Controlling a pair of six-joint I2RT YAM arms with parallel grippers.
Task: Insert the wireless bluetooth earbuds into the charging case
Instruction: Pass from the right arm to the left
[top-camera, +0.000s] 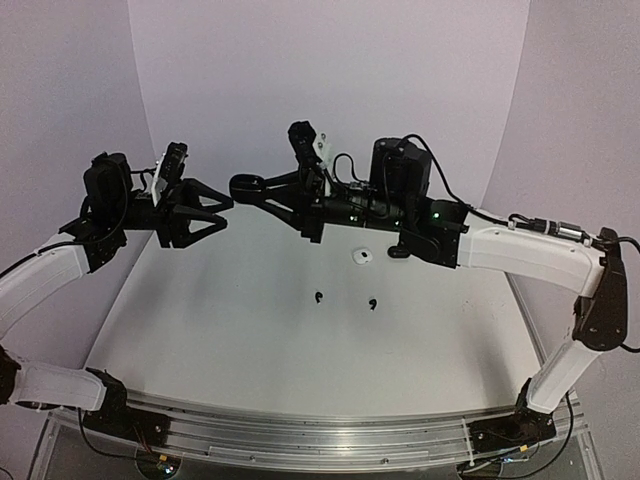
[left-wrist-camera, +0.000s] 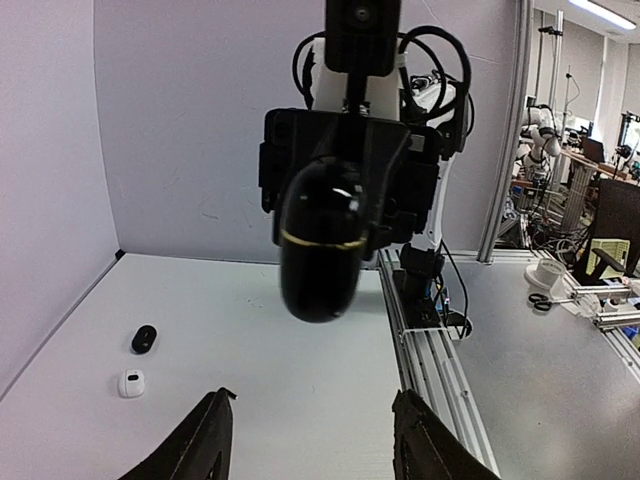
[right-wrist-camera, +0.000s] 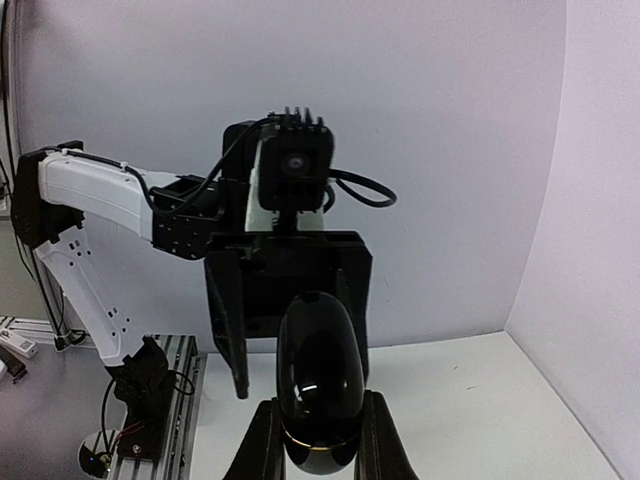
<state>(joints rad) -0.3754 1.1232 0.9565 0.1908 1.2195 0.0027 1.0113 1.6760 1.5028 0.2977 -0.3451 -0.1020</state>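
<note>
Up off the table, left of and beyond the white pebble-shaped plastic case (top-camera: 362, 257), the right gripper (right-wrist-camera: 320, 405) holds a glossy black pebble-shaped case with a thin gold seam (right-wrist-camera: 318, 370). Its two fingers press against the case's sides near the seam end, and the rounded far end juts out towards the left arm. The left gripper (top-camera: 226, 213) hangs in the air further left of the white case, facing the held case but apart from it. Its fingers are partly open with nothing between them.

Two tiny black comma-shaped plastic earbuds lie on the white tabletop (top-camera: 250, 330), nearer the arm bases than the white case. One (top-camera: 372, 303) is just in front of the white case, the other (top-camera: 319, 296) in front and to its left. They lie apart from each other, outside any case. The left wrist view shows a small black oval object (left-wrist-camera: 144, 338) just beside the white case.
</note>
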